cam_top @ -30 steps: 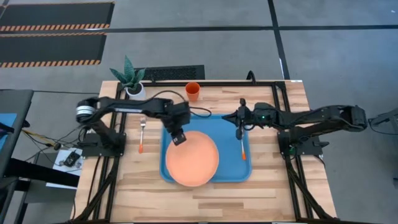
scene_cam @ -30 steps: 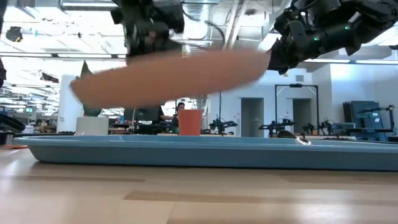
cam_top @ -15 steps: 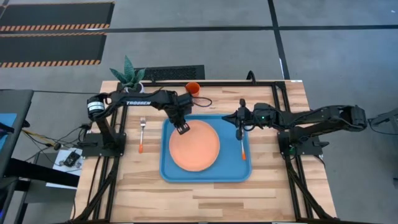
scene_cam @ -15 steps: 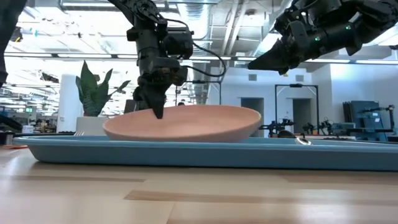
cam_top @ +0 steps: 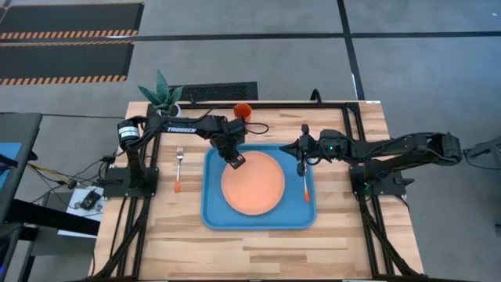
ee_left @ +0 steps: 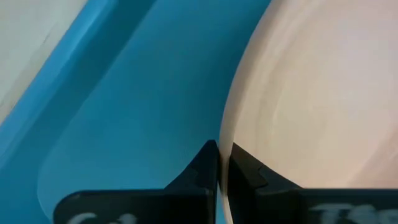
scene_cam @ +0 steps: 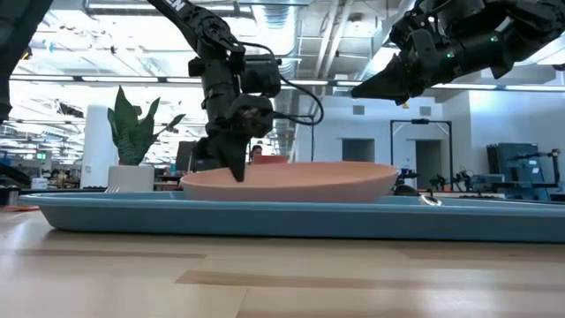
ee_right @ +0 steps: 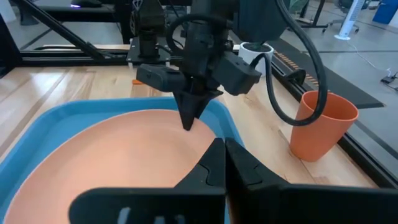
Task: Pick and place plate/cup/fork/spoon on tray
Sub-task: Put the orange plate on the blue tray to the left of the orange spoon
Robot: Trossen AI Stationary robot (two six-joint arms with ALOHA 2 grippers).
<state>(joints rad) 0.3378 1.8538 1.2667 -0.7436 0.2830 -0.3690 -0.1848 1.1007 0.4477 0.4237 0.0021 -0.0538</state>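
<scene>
Plate [cam_top: 253, 183] on tray [cam_top: 215, 211] (rim pinched), left pincer [cam_top: 236, 162], spoon [cam_top: 306, 184] alongside.

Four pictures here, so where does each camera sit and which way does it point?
High: overhead, straight down; both arms, tray.
Low: table height, level across; arms from above, plate.
Left wrist: down past the left gripper, pinching the plate rim.
Right wrist: past the right gripper toward the cup.
All four share the plate.

Robotics lab — open hall, more robot rigs [scene_cam: 402, 181] behind, hazard-striped floor mats [cam_top: 70, 35]
</scene>
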